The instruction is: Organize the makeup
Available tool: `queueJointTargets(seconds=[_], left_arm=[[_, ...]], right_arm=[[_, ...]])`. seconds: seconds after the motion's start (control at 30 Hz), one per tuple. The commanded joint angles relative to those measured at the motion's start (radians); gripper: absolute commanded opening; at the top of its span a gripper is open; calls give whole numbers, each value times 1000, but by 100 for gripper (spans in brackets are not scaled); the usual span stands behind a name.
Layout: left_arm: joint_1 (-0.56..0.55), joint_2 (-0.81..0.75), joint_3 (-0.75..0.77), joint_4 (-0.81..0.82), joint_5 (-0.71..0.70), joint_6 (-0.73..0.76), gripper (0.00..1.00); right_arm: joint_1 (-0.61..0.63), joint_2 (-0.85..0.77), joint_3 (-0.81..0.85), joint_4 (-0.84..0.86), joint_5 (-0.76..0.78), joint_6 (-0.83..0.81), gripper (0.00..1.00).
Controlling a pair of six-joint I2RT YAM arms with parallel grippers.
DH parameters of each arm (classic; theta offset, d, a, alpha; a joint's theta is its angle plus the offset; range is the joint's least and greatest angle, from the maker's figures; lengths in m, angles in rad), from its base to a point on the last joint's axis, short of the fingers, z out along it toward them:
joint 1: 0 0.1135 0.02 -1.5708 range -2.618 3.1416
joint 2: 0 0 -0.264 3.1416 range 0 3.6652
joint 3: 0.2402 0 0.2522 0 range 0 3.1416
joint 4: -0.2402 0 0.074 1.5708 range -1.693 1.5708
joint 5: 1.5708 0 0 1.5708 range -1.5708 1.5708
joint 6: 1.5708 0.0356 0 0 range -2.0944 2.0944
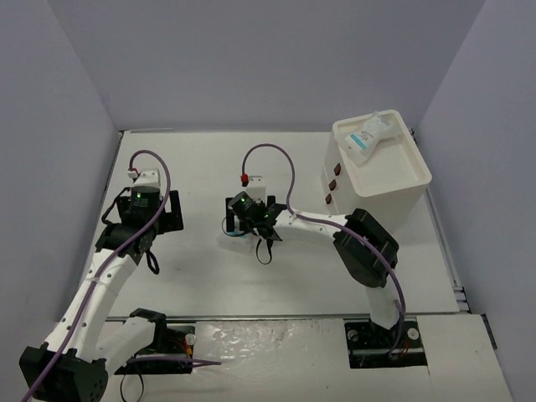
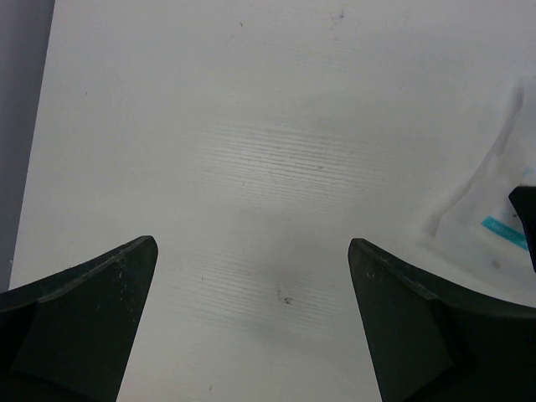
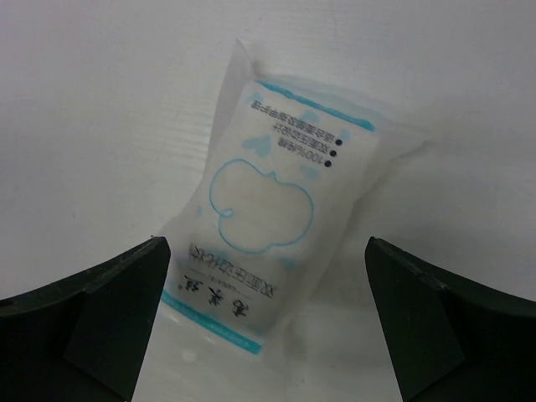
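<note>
We judge the step in hand to be the pick-up of the loose packet (image 3: 268, 209), a white flat pouch with blue print lying on the table (image 1: 251, 159) at the centre of the overhead view. The right gripper (image 3: 266, 243) hangs over it with its jaws spread wide. In the right wrist view 1 finger stands at the lower left and 1 at the lower right, with the pouch between them and neither touching it. Nothing is gripped.

The left gripper (image 2: 251, 243) sits at the left of the overhead view, also spread wide, with only bare table between its fingers. The edge of the loose packet shows at the right border of the left wrist view.

The next move, as we read it, calls for the right gripper to come down and close across the pouch's narrow width. The pouch is thin, soft and flat on the board, so the fingers may slide over it.

The 1 container is the white box (image 1: 402, 180) at the upper right. Its shallow top holds the stowed packet (image 1: 368, 136), lying askew near the far corner. 3 brown knobs (image 1: 332, 184) mark its side. We cannot tell what is inside.
</note>
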Motion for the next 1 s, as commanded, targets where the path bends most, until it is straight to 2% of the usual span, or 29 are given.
queueJointTargets(seconds=[0.0,0.13,0.27,0.4,0.53,0.57,0.77,0.87,0.97], left_arm=[[2,-5,19,48,-22,36,97],[4,11,28,42,-19,38,97],[8,9,28,41,-14,38,97],[10,-2,24,44,-14,38,97],[11,-2,24,43,-12,38,97],[11,-1,24,43,-11,39,97],[11,-4,24,43,-6,39,97],[12,-3,24,42,-1,39,97],[13,-2,24,42,8,39,97]], right_arm=[[-1,76,112,59,101,65,100],[1,128,147,59,87,71,98],[1,148,149,59,89,71,87],[3,113,125,58,103,54,64],[3,9,109,54,130,-8,39],[4,-21,107,50,137,-22,37],[-31,-253,120,-23,194,-115,35],[-105,-378,136,-92,215,-143,38],[-234,-496,123,-132,223,-168,39]])
